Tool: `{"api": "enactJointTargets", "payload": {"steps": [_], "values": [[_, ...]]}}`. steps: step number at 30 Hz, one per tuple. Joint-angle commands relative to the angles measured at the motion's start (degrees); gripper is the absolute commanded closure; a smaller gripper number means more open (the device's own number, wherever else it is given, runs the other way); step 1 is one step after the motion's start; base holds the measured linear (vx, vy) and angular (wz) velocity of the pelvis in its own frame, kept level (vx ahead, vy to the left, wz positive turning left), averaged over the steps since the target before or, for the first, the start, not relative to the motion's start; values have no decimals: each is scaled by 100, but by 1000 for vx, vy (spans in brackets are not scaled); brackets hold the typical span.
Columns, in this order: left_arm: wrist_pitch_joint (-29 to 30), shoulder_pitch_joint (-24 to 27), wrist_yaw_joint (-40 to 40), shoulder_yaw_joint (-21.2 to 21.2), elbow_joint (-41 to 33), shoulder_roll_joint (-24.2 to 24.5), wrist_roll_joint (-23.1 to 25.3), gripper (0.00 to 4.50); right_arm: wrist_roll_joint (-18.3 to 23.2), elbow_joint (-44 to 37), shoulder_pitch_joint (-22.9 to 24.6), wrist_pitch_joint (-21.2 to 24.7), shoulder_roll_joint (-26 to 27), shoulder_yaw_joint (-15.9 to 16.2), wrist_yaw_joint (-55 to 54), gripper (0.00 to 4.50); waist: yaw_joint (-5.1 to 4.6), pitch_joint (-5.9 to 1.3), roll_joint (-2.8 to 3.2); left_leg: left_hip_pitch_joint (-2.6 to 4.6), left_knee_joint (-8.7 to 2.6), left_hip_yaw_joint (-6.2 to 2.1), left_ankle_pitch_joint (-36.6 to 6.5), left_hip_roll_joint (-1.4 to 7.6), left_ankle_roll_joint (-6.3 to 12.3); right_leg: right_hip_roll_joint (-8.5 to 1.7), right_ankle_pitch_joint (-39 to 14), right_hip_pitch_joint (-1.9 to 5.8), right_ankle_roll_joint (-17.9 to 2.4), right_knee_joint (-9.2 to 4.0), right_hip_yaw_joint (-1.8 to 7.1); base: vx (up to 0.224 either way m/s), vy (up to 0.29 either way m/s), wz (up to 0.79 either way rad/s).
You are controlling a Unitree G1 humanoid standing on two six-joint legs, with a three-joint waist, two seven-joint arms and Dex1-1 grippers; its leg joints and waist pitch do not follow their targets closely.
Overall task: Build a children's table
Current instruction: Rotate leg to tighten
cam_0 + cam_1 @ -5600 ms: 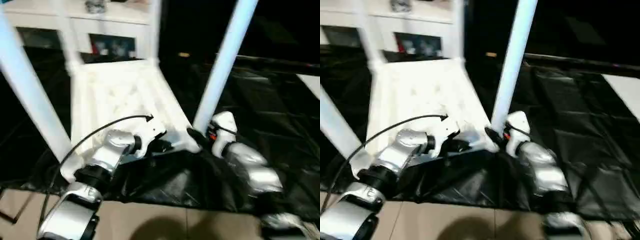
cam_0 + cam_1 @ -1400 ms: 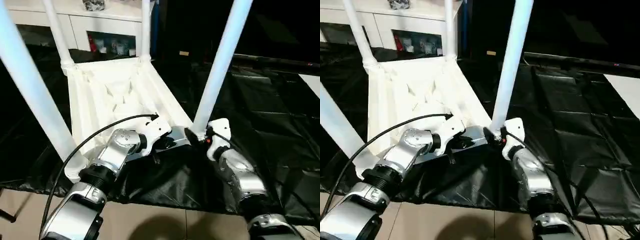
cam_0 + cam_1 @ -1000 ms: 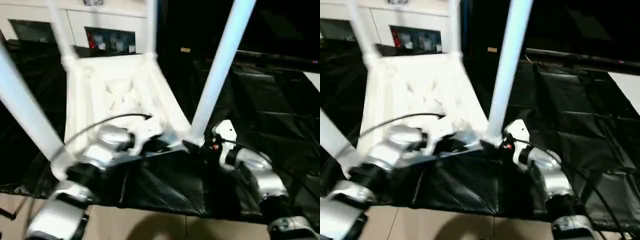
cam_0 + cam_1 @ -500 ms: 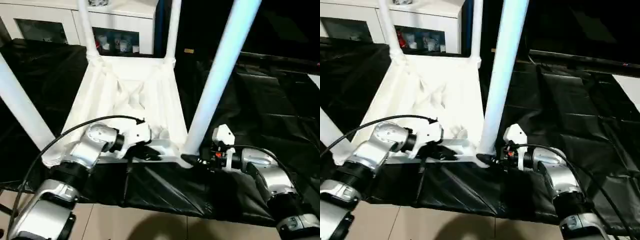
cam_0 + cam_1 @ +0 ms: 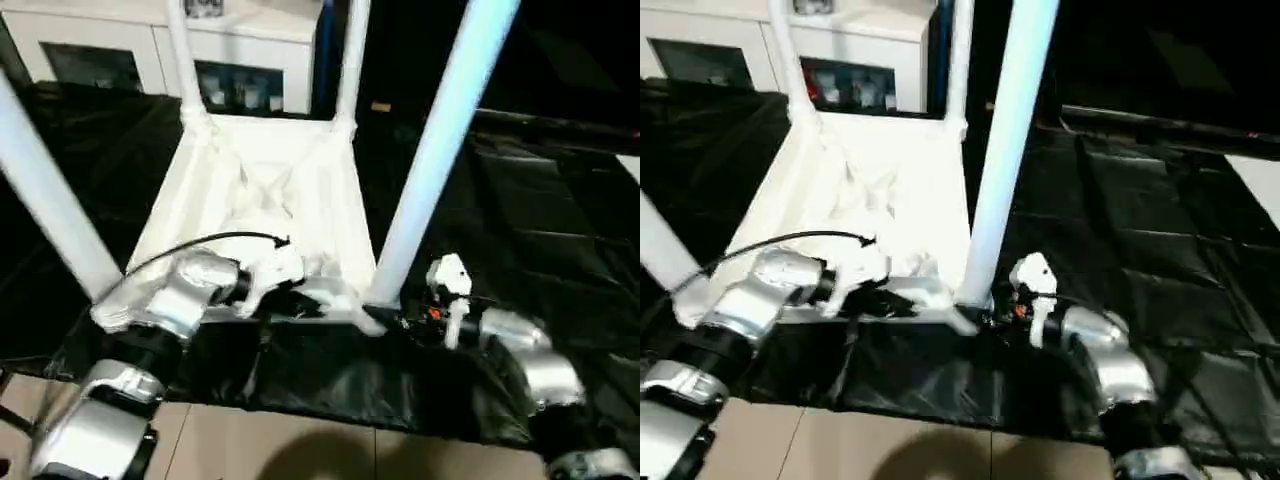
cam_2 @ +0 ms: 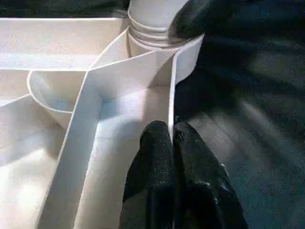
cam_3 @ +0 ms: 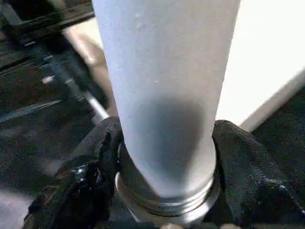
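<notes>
Right wrist view: right gripper (image 7: 164, 157) clamped around base of near right leg (image 7: 167, 95), black fingers (image 7: 93, 162) on both sides just above ribbed collar. Left wrist view: left gripper (image 6: 170, 143) pinched narrow on thin rim wall of children's table (image 6: 95, 95), close to corner socket (right gripper's finger seen touching that socket). Left eye view, centre frame: table (image 5: 270, 190) upside down on black sheet (image 5: 560, 220), four legs standing up from corners. White cabinet (image 5: 250, 60) along upper left.
</notes>
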Motion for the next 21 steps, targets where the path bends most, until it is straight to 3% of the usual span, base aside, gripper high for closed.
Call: {"api": "enactJointTargets", "payload": {"steps": [1, 3, 4, 8, 9, 11, 12, 14, 15, 17, 18, 21], "values": [[241, 66, 474, -322, 198, -485, 169, 450, -204, 268, -82, -66, 336, 187, -588, 181, -28, -162, 27, 19, -391, -7, -1784, 45, 82, -403, -3003, 141, -635, -611, 215, -52, 4, -2], [377, 70, 711, -347, 230, -704, 199, 450, -243, 450, -178, -101, 528, 105, -1035, 182, -64, -171, 39, -18, -397, -33, -1880, 32, 95, -406, -3233, 153, -473, -640, 199, 0, 0, 0], [492, 73, 907, -408, 264, -905, 260, 450, -297, 617, -297, -100, 733, 49, -1481, 182, -69, -170, 71, -2, -400, -47, -1943, 27, 90, -401, -3254, 137, -456, -653, 184, 0, 0, 0], [707, 41, 1339, -576, 402, -1250, 478, 450, -539, 899, -589, -51, 1191, 96, -2312, 182, -160, -164, 71, 5, -404, -69, -2171, 1, 74, -381, -3436, 122, -363, -710, 129, 0, 0, 0], [715, 40, 1354, -584, 407, -1259, 490, 450, -555, 907, -603, -47, 1214, 103, -2344, 182, -177, -165, 107, 10, -412, -80, -2202, 0, 80, -385, -3406, 124, -372, -719, 119, 0, 0, 0], [758, 22, 1438, -600, 433, -1277, 549, 450, -643, 943, -660, -123, 1297, 173, -2394, 127, -223, -159, 86, 2, -413, -90, -2324, -9, 127, -377, -3457, 119, -324, -753, 100, 0, 0, 0], [763, 15, 1443, -597, 438, -1265, 561, 450, -676, 951, -684, -174, 1324, 196, -2413, 113, -229, -157, 87, 41, -395, -86, -2425, -24, 161, -377, -3568, 79, -306, -783, 96, 0, 0, 0], [779, -5, 1453, -549, 438, -1185, 594, 450, -637, 963, -733, -387, 1386, 159, -2356, 106, -265, -152, 106, 34, -410, -108, -2543, -17, 185, -387, -3628, 76, -298, -808, 77, 0, 0, 0], [777, -5, 1435, -526, 425, -1137, 595, 450, -589, 931, -725, -433, 1377, 126, -2292, 91, -274, -161, 67, 32, -411, -111, -2553, -14, 199, -393, -3608, 84, -293, -811, 72, 0, 0, 0], [756, 0, 1387, -474, 388, -1025, 576, 450, -491, 858, -685, -537, 1290, 57, -2100, 67, -276, -178, 94, 13, -436, -128, -2493, 0, 224, -399, -3312, 110, -391, -773, 104, 0, 0, 0], [722, 13, 1291, -454, 357, -922, 566, 450, -447, 808, -644, -541, 1157, 47, -1919, 63, -287, -181, 98, -28, -468, -139, -2388, 16, 274, -395, -2913, 144, -550, -726, 132, 0, 0, 0], [613, 49, 1045, -435, 308, -733, 528, 450, -470, 724, -571, -504, 863, 97, -1605, 30, -291, -186, 92, -59, -474, -130, -2300, 19, 336, -399, -2626, 176, -714, -683, 164, 0, 0, 0]]}}
